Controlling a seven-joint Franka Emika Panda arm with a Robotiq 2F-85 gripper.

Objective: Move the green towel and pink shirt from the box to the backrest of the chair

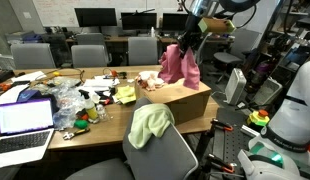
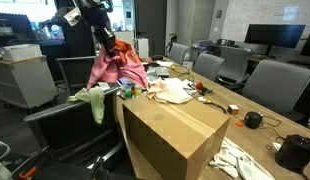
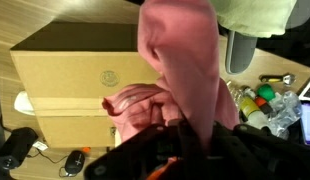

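Note:
My gripper (image 1: 182,42) is shut on the pink shirt (image 1: 177,65) and holds it up above the cardboard box (image 1: 185,100). The shirt hangs down from the jaws, its lower part still at the box's top. The shirt also shows in an exterior view (image 2: 115,68) and covers the middle of the wrist view (image 3: 180,70). The green towel (image 1: 150,125) is draped over the backrest of the grey chair (image 1: 160,155); it also shows in an exterior view (image 2: 92,100) and in the wrist view's top right corner (image 3: 257,12).
A laptop (image 1: 25,125) and cluttered small items (image 1: 85,105) lie on the wooden table. More office chairs (image 1: 90,55) stand behind. A white cloth (image 2: 240,160) lies by the box. A white robot body (image 1: 290,110) stands beside the table.

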